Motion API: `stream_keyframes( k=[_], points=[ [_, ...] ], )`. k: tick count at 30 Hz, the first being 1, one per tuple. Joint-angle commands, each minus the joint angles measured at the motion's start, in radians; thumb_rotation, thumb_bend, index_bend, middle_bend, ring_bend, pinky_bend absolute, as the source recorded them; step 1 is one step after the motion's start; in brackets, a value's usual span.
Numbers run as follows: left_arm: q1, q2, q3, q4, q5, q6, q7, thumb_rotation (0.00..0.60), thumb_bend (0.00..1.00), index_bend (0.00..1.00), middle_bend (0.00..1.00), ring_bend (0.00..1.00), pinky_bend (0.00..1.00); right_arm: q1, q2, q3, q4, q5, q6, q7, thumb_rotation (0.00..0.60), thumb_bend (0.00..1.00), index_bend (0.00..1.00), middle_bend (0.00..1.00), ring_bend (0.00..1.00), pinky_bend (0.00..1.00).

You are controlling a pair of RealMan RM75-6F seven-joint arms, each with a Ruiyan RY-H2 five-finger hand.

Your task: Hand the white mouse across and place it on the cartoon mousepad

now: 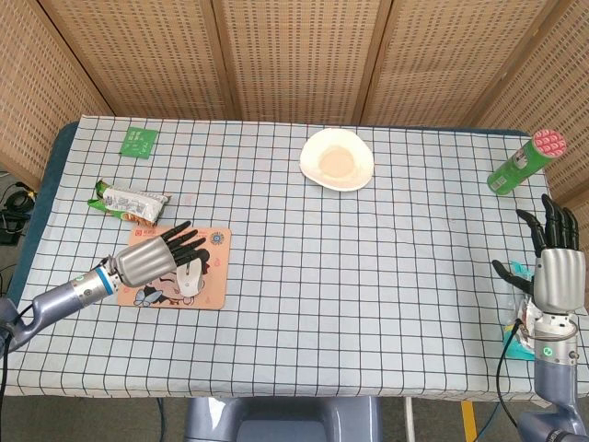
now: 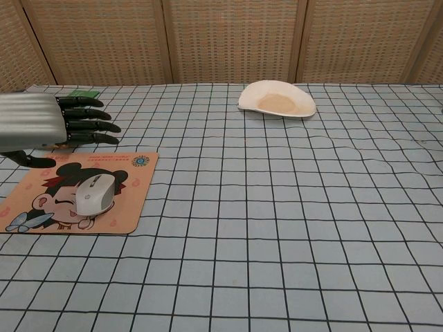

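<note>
So the mouse (image 2: 94, 194) is sitting on the mousepad (image 2: 131, 207) now, right over the cartoon face, and nothing is touching it; our left robot hand (image 1: 154, 257) is above it with the fingers spread and nothing in them, so it's open and empty; the right robot hand (image 1: 553, 273) is way over at the far desk (image 1: 368, 276) edge, fingers up and apart, also holding nothing.

Looks to us like the placing is basically done and what's left is the retreat; to do that well we'd lift the left robot hand straight up first, then pull it back toward the left side; in the chest view the thumb sits low, near the pad's back edge, so dragging sideways could catch the pad and shift it with the mouse on it; the snack pack (image 1: 130, 203) is just behind the pad too, so we'd avoid sweeping backward low.

The mouse is well inside the pad's edges, so no nudging needed; we'd leave it alone.
</note>
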Motion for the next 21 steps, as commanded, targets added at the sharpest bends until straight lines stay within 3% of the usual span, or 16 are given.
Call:
stream_keyframes(
  k=[1,5,11,13,21],
  points=[
    [0.054,0.031,-0.059,-0.081,-0.083,0.054,-0.031,0.600,0.32,0.00,0.00,0.00,0.00,0.000,0.004,-0.005,-0.004,-0.005,-0.003,-0.002,0.600,0.12,0.23,0.06,0.00,0.02],
    [0.166,0.063,-0.132,-0.305,-0.216,0.116,0.053,0.600,0.30,0.00,0.00,0.00,0.00,0.001,0.018,-0.024,-0.018,-0.016,-0.026,-0.021,0.600,0.12,0.23,0.05,0.00,0.02],
    [0.287,0.086,-0.166,-0.589,-0.336,0.170,0.134,0.600,0.26,0.00,0.00,0.00,0.00,0.001,0.046,-0.061,-0.060,-0.028,-0.074,-0.061,0.600,0.12,0.22,0.02,0.00,0.00],
    [0.368,0.077,-0.175,-0.705,-0.381,0.255,0.172,0.600,0.25,0.00,0.00,0.00,0.00,0.001,0.063,-0.085,-0.084,-0.040,-0.100,-0.099,0.600,0.12,0.22,0.01,0.00,0.00],
    [0.515,0.057,-0.173,-0.859,-0.432,0.374,0.255,0.600,0.20,0.00,0.00,0.00,0.00,-0.001,0.102,-0.129,-0.157,-0.055,-0.150,-0.161,0.600,0.12,0.18,0.00,0.00,0.00]
  ],
)
